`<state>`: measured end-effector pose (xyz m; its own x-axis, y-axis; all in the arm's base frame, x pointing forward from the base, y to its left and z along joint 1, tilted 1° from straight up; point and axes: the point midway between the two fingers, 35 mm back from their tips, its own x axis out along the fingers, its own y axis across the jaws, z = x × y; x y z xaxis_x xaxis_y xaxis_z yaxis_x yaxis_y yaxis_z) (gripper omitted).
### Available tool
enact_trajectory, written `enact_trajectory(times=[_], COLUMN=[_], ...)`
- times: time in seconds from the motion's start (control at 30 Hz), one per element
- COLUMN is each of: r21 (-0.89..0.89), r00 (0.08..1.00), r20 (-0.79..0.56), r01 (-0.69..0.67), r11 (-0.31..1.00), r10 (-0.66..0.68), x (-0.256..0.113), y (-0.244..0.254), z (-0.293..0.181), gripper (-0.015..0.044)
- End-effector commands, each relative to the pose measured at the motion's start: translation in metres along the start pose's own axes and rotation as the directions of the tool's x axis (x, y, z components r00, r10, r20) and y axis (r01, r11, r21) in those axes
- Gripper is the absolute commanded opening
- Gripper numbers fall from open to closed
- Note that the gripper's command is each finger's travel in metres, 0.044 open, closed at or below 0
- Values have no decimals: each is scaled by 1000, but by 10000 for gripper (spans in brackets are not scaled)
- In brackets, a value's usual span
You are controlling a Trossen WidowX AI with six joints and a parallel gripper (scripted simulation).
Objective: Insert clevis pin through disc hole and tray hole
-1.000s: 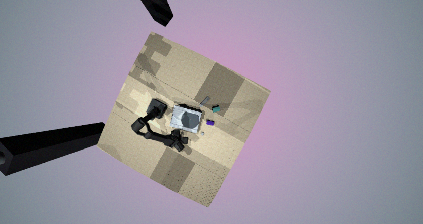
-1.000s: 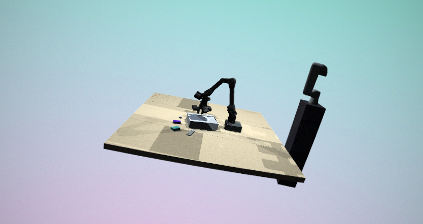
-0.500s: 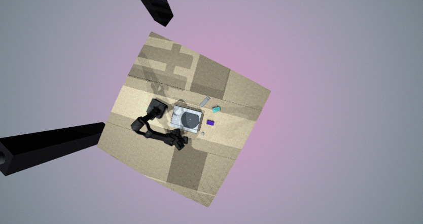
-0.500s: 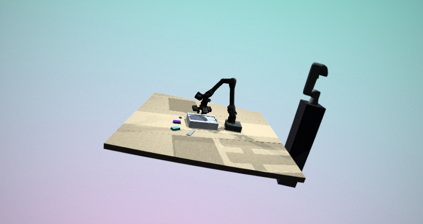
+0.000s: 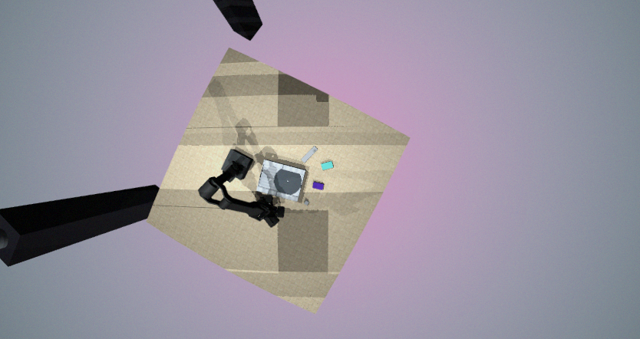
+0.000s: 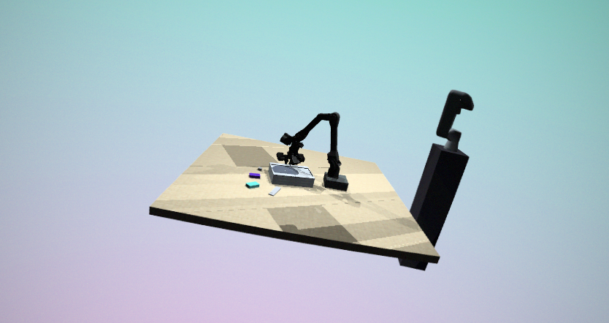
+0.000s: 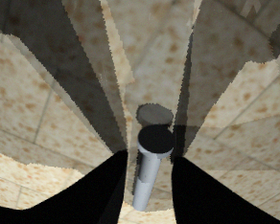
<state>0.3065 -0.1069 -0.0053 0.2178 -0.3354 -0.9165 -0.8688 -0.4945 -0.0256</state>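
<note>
Black fingers of the gripper (image 5: 267,199) (image 6: 290,163) (image 7: 151,155) stood low beside the steel tray (image 5: 268,189) (image 6: 293,181) in the top view, at the long side nearer the disc's (image 5: 284,188) (image 6: 285,169) lower edge; the pin could not be made out. The exterior view hid it too, behind the tray. In the wrist view the pin (image 7: 148,174) lay between the parted fingers, ungripped, its shaft running lengthwise through the gap, its head beyond the tips; closing squarely across that axis seemed the coming move.

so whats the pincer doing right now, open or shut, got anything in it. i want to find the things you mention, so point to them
pincer (image 5: 268,205) (image 6: 290,163) (image 7: 150,164): partly open, holding nothing; the pin (image 7: 150,172) is between its fingers, with gaps visible on both sides of the shank
</note>
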Motion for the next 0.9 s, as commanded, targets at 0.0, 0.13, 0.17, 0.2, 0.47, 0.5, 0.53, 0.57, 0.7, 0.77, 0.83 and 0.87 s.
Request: enact_trajectory(times=[0.0,0.13,0.17,0.2,0.47,0.5,0.53,0.57,0.7,0.77,0.83,0.87], r21=[7,7,7,7,5,4,4,3,0,0,0,0], r00=[1000,1000,1000,1000,1000,1000,1000,1000,1000,1000,1000,1000], r20=[-2,-2,-2,-2,-2,-2,-2,-2,-1,-2,-2,-2], r01=[-2,-2,-2,-2,-2,-2,-2,-2,-1,-1,-1,-1], r11=[1000,1000,1000,1000,1000,1000,1000,1000,1000,1000,1000,1000], r10=[2,2,2,2,2,2,2,2,1,1,1,1], x=[0,0,0,0,-2,-4,-7,-11,-23,-29,-36,-39], y=[0,0,0,0,0,0,0,0,0,0,0,0], z=[0,0,0,0,-1,-2,-3,-5,-9,-12,-15,-16], gripper=[48,22,15,8,0,0,0,0,0,0,0,0])
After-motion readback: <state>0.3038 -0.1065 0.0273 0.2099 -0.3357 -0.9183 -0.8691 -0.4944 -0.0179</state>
